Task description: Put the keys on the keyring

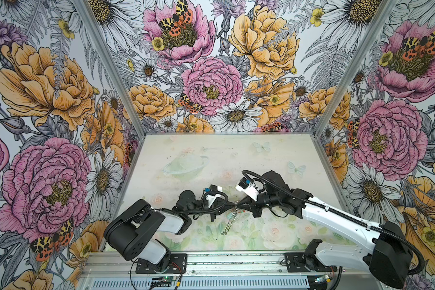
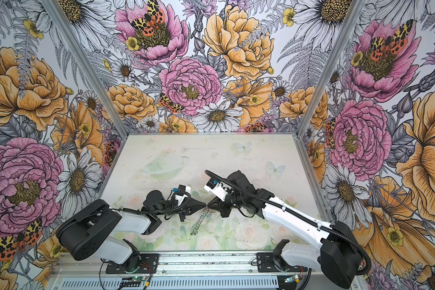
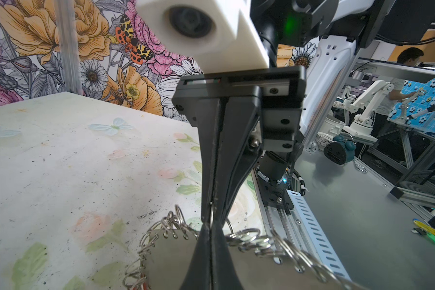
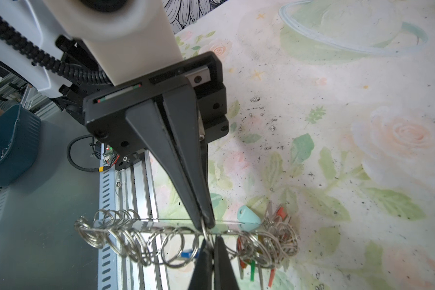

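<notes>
The left end effector [image 4: 206, 219] and right end effector [image 3: 211, 213] meet tip to tip, both clenched on the silver-looped rim of the flat grey metal keyring [image 3: 171, 266], held edge-on over the middle of the pale flowered surface [image 1: 261, 155]. Coloured plastic key tags [image 4: 251, 266] hang bunched on it, so I'd judge it well along. Whether any are left I can't tell.

Bold floral wallpaper [image 1: 211, 82] of pink and orange blooms, daisies and moths covers three walls, joined by aluminium corner posts [image 1: 108, 62]. The bench [image 1: 211, 155] wears a pale, scuffed print of roses and butterflies. Beyond its front rail [image 1: 211, 261] lies a bright workshop with a grey metal tabletop [image 3: 349, 200].
</notes>
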You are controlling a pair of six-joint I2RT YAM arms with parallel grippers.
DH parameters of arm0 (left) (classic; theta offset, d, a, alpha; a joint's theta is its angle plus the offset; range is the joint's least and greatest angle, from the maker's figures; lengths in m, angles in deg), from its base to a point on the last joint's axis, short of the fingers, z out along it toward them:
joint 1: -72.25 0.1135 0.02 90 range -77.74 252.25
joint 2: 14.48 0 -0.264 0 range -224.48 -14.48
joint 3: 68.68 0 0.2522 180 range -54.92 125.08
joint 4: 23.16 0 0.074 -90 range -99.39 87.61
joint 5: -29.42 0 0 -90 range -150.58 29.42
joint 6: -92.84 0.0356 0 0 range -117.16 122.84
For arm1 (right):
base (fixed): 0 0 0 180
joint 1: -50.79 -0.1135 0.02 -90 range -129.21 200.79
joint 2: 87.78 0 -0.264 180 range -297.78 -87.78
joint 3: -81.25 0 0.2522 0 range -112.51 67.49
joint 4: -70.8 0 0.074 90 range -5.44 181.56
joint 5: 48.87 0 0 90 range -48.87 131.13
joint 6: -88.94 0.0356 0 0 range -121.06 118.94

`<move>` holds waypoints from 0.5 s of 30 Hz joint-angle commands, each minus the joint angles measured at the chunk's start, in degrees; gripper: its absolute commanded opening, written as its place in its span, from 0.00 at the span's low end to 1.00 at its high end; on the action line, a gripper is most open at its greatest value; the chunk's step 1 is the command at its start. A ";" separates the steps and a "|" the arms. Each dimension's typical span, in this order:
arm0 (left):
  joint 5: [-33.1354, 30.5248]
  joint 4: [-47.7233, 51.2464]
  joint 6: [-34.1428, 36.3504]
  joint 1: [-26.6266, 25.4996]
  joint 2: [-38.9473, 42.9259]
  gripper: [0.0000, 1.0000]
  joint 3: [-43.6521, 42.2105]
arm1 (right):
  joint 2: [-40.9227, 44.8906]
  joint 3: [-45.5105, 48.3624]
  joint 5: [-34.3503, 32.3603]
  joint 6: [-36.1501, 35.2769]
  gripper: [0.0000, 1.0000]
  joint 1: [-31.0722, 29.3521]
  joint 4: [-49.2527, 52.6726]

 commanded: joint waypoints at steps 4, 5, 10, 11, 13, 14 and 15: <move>-4.63 15.05 7.85 1.03 7.30 0.23 2.09 | -1.60 -9.94 -4.65 -4.23 0.00 -0.77 14.69; -5.74 20.67 10.44 0.75 8.97 0.23 2.76 | -2.51 -11.57 -5.48 -5.46 0.00 -0.91 18.19; -8.90 29.00 16.19 -1.53 15.17 0.28 2.50 | -7.37 -20.09 -7.50 -10.52 0.00 -2.03 31.29; -8.80 29.27 16.08 -1.60 15.20 0.28 2.82 | -8.21 -21.44 -7.87 -11.27 0.00 -2.13 32.72; -8.33 29.35 15.82 -1.69 14.96 0.28 3.42 | -10.14 -24.27 -8.82 -12.67 0.00 -3.68 34.87; -7.90 29.37 15.77 -1.78 14.82 0.28 3.61 | -11.01 -25.27 -8.86 -13.16 0.00 -3.99 35.45; -7.50 29.26 15.63 -1.83 14.77 0.28 3.72 | -11.78 -26.49 -9.34 -13.80 0.00 -4.40 35.87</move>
